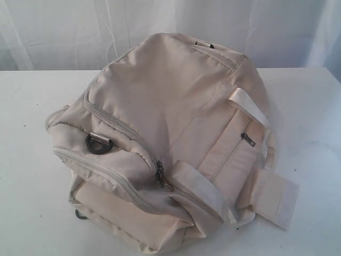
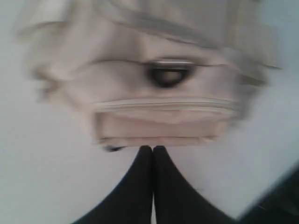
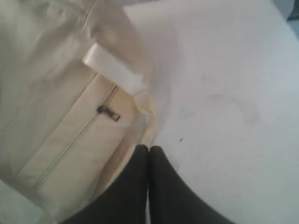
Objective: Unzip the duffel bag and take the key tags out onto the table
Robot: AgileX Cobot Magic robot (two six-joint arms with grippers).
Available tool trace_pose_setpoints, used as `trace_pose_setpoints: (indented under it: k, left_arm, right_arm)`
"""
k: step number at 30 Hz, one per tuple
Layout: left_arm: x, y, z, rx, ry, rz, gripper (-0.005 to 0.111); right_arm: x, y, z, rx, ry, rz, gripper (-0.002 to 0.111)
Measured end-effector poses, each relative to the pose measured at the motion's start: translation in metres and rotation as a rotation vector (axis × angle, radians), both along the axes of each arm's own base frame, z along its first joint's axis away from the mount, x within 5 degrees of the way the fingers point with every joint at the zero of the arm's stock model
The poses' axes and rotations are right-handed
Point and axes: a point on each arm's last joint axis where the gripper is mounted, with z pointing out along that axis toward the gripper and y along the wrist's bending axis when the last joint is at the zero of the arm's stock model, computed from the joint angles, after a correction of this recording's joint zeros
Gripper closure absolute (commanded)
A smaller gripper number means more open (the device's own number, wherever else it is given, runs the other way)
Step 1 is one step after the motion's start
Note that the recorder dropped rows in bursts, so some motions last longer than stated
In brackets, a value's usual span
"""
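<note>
I am watching the large cream fabric duffel bag (image 1: 170, 133) sitting on the wide white table (image 1: 32, 160), main zipper closed, its dark metal pull (image 1: 159, 173) at the near corner. I am seeing no key tags, so presumably they are inside. I am hovering the left gripper (image 2: 153, 148) facing the bag's end and the right gripper (image 3: 149, 147) by its side pocket (image 3: 70, 140), both with fingers pressed together and empty.
</note>
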Motion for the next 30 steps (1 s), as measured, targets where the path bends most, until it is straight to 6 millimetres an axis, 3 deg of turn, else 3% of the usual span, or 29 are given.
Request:
trace_pose_setpoints:
  k: [2,4,8,10,17,25,28,30]
  left_arm:
    - [0.008,-0.024,0.004,-0.181,0.044,-0.279,0.107]
    - [0.013,-0.042,0.005,-0.244,0.036,-0.39,0.107]
    - [0.017,-0.078,-0.01,-0.151,0.095,-0.481,0.107]
    - [0.02,-0.093,-0.014,-0.08,0.133,-0.508,0.107]
    - [0.031,-0.152,-0.025,0.099,0.164,-0.631,0.107]
    - [0.025,-0.227,-0.038,0.193,-0.064,-0.787,0.107]
    - [0.027,-0.24,-0.053,0.284,-0.111,-0.831,0.097]
    - [0.029,-0.244,-0.067,0.359,-0.109,-0.861,0.085]
  right_arm:
    - [0.018,0.01,0.001,-0.002,0.133,0.095,0.108]
    - [0.026,0.02,-0.004,0.007,0.209,0.222,0.108]
    - [0.032,0.041,-0.013,0.022,0.243,0.456,0.108]
    - [0.033,0.045,-0.015,0.012,0.252,0.492,0.108]
    - [0.042,0.05,-0.023,-0.004,0.266,0.506,0.108]
    - [0.045,0.043,-0.022,-0.057,0.27,0.442,0.108]
    - [0.046,0.04,-0.02,-0.076,0.283,0.404,0.108]
    - [0.047,0.038,-0.02,-0.089,0.289,0.383,0.108]
